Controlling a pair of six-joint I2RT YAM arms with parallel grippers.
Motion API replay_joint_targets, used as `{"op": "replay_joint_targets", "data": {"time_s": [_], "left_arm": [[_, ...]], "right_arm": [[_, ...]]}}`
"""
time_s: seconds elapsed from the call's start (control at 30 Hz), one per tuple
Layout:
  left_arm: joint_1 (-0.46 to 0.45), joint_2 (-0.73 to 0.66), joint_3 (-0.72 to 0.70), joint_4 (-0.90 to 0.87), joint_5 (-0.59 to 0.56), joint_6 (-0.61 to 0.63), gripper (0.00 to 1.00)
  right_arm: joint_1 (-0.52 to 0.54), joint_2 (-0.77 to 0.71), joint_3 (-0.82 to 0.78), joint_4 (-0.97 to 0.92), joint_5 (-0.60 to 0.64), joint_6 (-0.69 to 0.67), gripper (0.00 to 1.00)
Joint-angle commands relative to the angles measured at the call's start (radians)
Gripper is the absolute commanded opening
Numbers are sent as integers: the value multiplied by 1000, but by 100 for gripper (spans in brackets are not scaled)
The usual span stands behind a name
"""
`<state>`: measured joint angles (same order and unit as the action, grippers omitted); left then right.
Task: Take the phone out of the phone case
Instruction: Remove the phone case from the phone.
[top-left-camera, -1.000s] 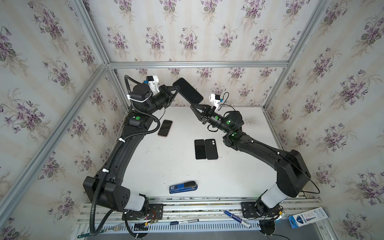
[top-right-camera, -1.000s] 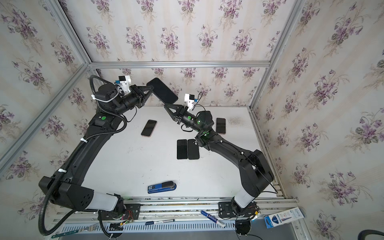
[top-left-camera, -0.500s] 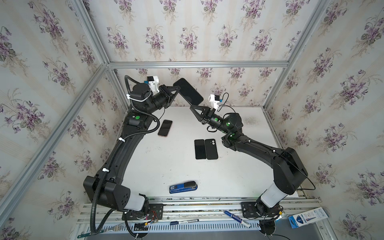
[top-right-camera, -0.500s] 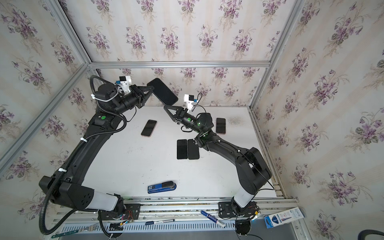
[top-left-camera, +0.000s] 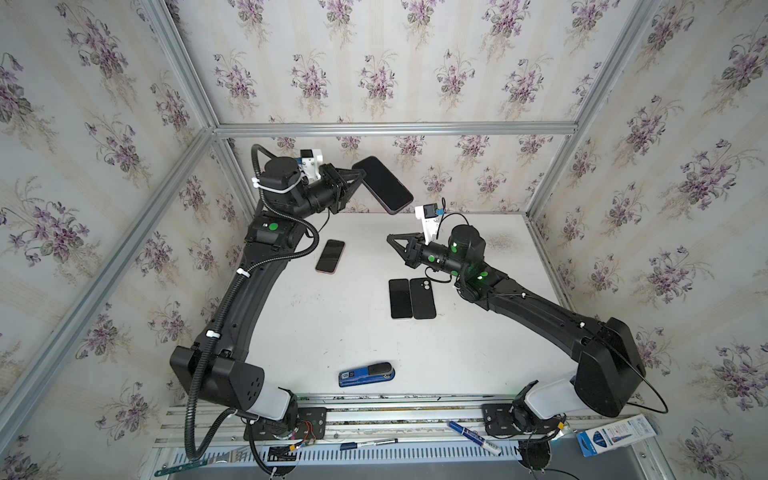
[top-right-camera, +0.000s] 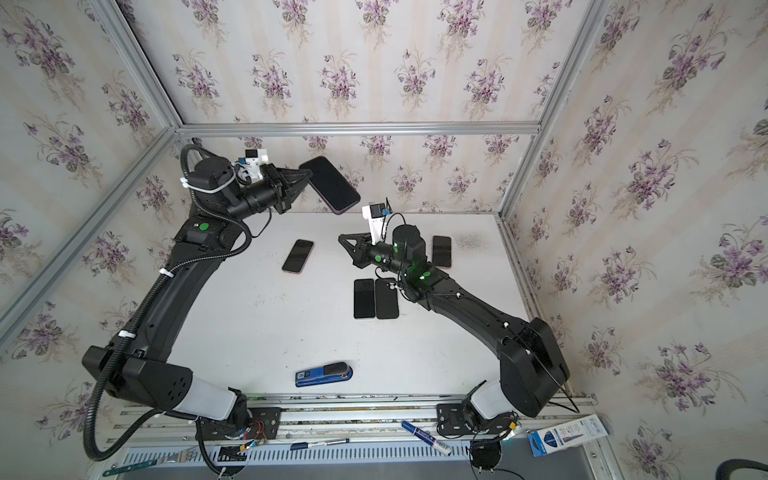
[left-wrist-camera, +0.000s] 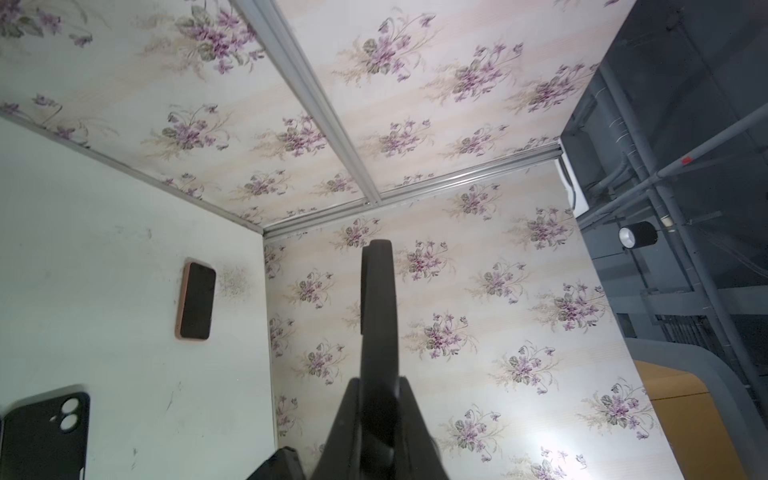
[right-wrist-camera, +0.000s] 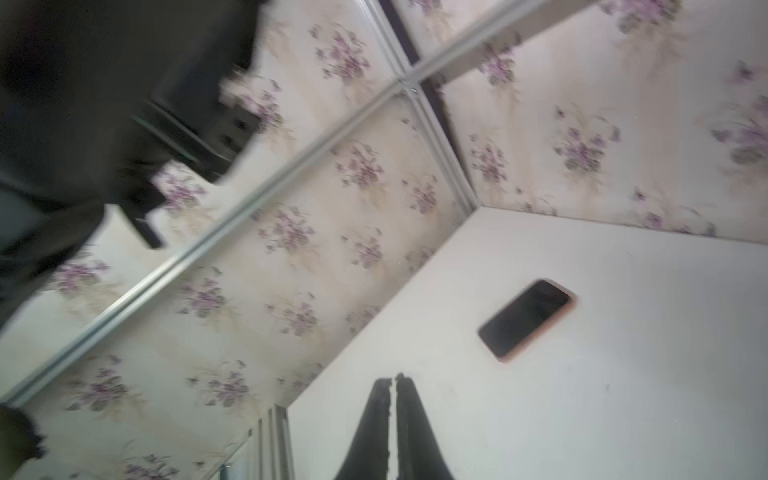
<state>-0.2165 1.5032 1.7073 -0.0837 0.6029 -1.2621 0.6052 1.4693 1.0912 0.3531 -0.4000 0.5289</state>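
Note:
My left gripper (top-left-camera: 360, 175) (top-right-camera: 308, 174) is raised near the back wall, shut on one end of a dark phone (top-left-camera: 383, 185) (top-right-camera: 331, 185). A purplish rim on the phone looks like its case. In the left wrist view the phone (left-wrist-camera: 376, 291) stands edge-on between the closed fingers (left-wrist-camera: 349, 415). My right gripper (top-left-camera: 389, 237) (top-right-camera: 340, 237) is shut and empty. It sits lower than the held phone, apart from it, over the table. Its closed fingertips (right-wrist-camera: 382, 386) show in the blurred right wrist view.
On the white table (top-left-camera: 332, 332) lie a pink-rimmed phone (top-left-camera: 330, 256) (right-wrist-camera: 525, 318), a black phone (top-left-camera: 400, 298) beside an empty black case (top-left-camera: 422, 298), another pink-cased phone (top-right-camera: 441, 251) (left-wrist-camera: 197, 300) at the back right, and a blue stapler (top-left-camera: 365, 374) near the front.
My right gripper has dropped away from the held phone toward the table, closing a little further. The left arm and the phone have moved slightly.

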Motion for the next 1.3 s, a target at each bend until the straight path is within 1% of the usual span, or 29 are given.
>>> {"op": "replay_joint_targets", "data": {"time_s": [0.0,0.03,0.13,0.17,0.23,0.27,0.3,0.33,0.43,0.5,0.6,0.7,0.83,0.93,1.0,1.27], "left_arm": [[2,-5,18,111,27,-21,0],[5,-5,24,107,31,-9,0],[12,8,69,69,69,61,0],[12,17,96,54,90,100,0],[11,37,159,-3,133,222,0],[11,45,182,-28,165,309,0],[11,49,206,-57,194,380,0],[11,49,217,-75,213,434,0],[9,24,218,-140,255,632,0],[9,8,218,-192,295,754,0],[8,-21,195,-219,365,887,0],[8,-56,159,-224,424,987,0],[8,-72,138,-225,480,1033,0],[3,-71,146,-224,506,1042,0],[-1,-70,150,-224,517,1046,0],[-17,-60,162,-223,530,1041,0]], "right_arm": [[-23,-38,-37,-9,41,-28,30],[-33,-54,-59,10,29,-10,36],[-60,-104,-106,-15,-10,1,46],[-105,-120,-112,-26,-30,-6,51],[-142,-147,-118,-38,-85,-16,61],[-163,-159,-118,-35,-115,-17,65],[-190,-169,-119,-32,-145,-16,67],[-211,-174,-120,-27,-167,-13,67],[-269,-178,-95,-43,-233,0,61],[-280,-173,-56,-62,-286,-33,59],[-279,-150,19,-103,-387,-77,56],[-277,-128,69,-111,-486,-97,48],[-272,-123,77,-73,-568,-117,43],[-268,-109,97,-79,-617,-146,34],[-263,-98,112,-70,-634,-143,31],[-232,-49,169,-27,-683,-121,31]]}}
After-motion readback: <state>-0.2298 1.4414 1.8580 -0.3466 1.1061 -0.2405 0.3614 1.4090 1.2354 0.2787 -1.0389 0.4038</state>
